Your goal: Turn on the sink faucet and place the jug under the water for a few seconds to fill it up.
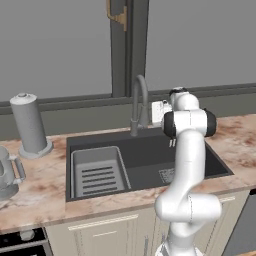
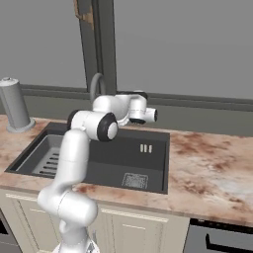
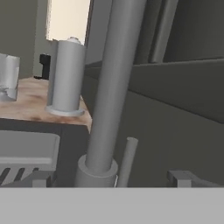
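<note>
I've got the gripper (image 3: 111, 178) right at the base of the sink faucet (image 1: 139, 102), fingers (image 3: 181, 177) spread wide, released, holding nothing, w/ the small lever (image 3: 127, 161) standing just beside the stem btwn them. No water running yet, so my call: nudge the lever sideways w/ one fingertip, slow, w/o clipping the stem. The jug (image 1: 7, 171) sits on the counter (image 1: 40, 190) left of the sink (image 1: 145, 162), well apart from the tap.

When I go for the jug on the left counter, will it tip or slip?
The jug looks tall, so a high push could tip it. Its opaque grey wall is probably slick; the looped handle seems the safer hold. It appears empty, so likely light now and heavier once filled.
</note>
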